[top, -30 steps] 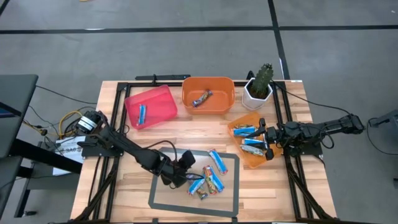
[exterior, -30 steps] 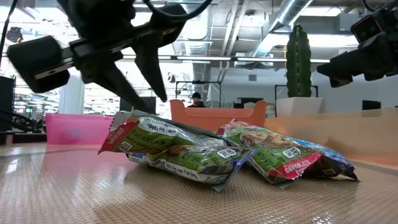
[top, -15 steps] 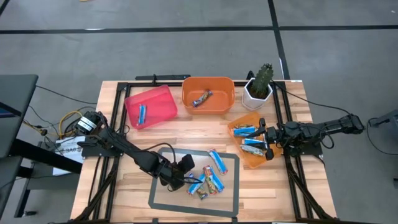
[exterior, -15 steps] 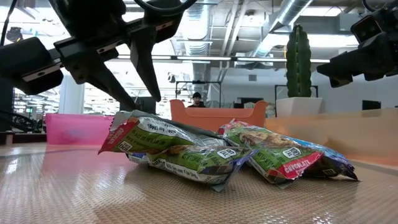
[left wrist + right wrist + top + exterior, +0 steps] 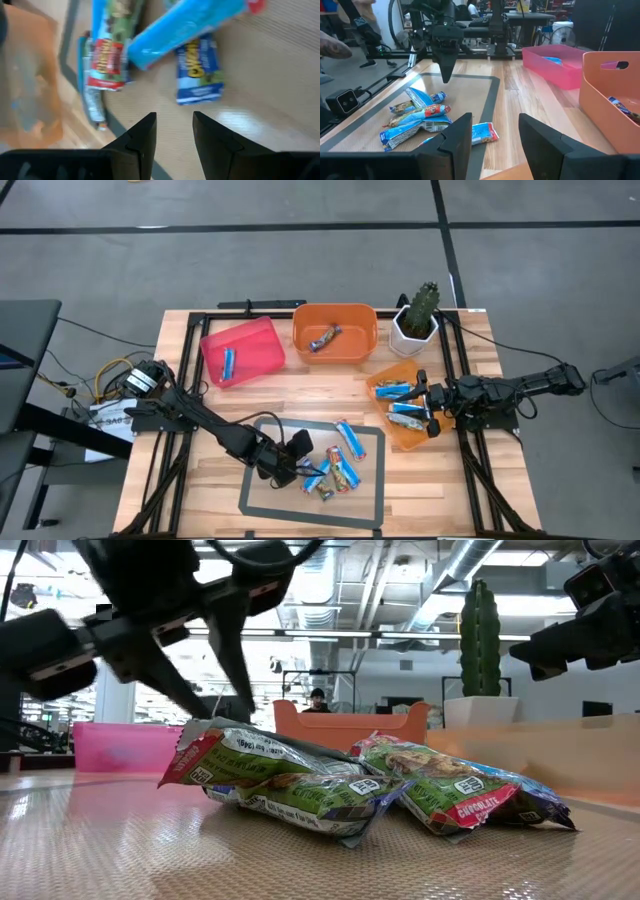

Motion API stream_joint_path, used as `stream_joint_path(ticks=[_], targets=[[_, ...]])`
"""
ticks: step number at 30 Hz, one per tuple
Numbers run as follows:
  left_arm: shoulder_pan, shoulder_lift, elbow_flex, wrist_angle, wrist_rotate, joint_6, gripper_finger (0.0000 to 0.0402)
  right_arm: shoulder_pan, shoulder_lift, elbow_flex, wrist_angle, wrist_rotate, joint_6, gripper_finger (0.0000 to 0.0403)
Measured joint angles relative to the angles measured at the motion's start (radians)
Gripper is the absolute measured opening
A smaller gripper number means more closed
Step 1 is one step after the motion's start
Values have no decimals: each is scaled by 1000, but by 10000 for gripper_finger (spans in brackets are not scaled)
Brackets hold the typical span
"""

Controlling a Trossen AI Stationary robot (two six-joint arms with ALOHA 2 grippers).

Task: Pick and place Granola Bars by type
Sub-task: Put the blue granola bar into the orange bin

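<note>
left gripper over grey mat, fingers apart, empty.
crinkled foil granola bars heaped; right gripper parted, empty.

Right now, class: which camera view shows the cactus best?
The high view: the whole cactus stands in its white pot beside the orange bin. The low view shows the cactus in side profile behind the bars. Both wrist views miss it.

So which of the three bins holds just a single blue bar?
The pink bin, leftmost at the back: one blue bar lies in it. The middle orange bin holds a darker bar; the right-hand tray holds several.
</note>
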Motion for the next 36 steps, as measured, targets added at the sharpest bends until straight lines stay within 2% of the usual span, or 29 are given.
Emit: stream_joint_path(ticks=[11, 17, 25, 32, 36], targets=[[-67, 36, -1, 39, -29, 28, 122, 0, 0, 0, 0, 0, 0, 154], [-92, 91, 7, 143, -35, 41, 122, 0, 0, 0, -1, 0, 0, 154], [-71, 141, 21, 196, -53, 53, 122, 0, 5, 0, 0, 0, 0, 154], [-38, 147, 22, 198, -47, -53, 122, 0, 16, 0, 1, 0, 0, 154], [-26, 147, 22, 187, 7, -115, 126, 0, 18, 0, 0, 0, 0, 154]])
